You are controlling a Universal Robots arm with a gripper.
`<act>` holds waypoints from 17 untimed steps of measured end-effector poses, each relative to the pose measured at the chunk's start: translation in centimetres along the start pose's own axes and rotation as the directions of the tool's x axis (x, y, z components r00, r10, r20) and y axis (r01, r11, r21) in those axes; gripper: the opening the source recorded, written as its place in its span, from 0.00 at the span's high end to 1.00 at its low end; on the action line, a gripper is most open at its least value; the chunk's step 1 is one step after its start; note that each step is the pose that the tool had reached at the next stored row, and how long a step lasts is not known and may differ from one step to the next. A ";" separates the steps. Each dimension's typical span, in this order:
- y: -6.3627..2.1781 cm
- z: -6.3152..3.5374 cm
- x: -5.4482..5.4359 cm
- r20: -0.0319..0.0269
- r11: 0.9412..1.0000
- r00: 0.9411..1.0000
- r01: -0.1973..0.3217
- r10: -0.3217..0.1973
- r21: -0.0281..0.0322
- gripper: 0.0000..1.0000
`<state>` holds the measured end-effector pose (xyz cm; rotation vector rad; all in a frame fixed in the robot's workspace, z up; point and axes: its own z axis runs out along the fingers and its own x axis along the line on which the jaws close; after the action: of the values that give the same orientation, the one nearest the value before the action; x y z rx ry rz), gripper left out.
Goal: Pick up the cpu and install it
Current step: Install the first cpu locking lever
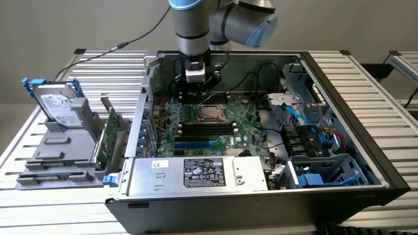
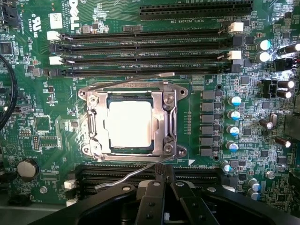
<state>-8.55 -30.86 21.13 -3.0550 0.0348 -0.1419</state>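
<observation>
Fingers are clenched tip to tip with nothing between them, and hang over the motherboard inside the open computer case. In the exterior view they stand at roughly 11 o'clock from the cpu socket, near it but not touching. The cpu lies flat in the socket, its bright metal top showing through the retention frame. It appears seated, with no corner visibly raised. Two wire levers stand raised off the frame, unlatched. Probable hazards: a descent with the tips closed would bring them onto a lever or the frame instead of around it. A slip could then drive them into the memory slots or the capacitors just beside the socket. An unlatched lever would leave the chip loose, and pressure applied off-centre could tilt it in its seat.
</observation>
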 end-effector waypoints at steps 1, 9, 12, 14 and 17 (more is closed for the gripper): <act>0.00 0.00 0.1 0.000 1.000 1.000 0.000 0.000 0.000 0.89; -0.01 0.09 0.6 0.002 1.000 1.000 0.000 0.000 0.002 0.89; -0.01 0.14 0.8 0.002 1.000 1.000 -0.001 0.000 0.003 0.89; -0.01 0.18 1.0 0.003 1.000 1.000 -0.001 0.001 0.004 0.89; -0.01 0.26 1.2 0.003 1.000 1.000 -0.001 0.001 0.005 0.89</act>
<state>-7.32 -30.86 20.98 -3.0499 0.0354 -0.1370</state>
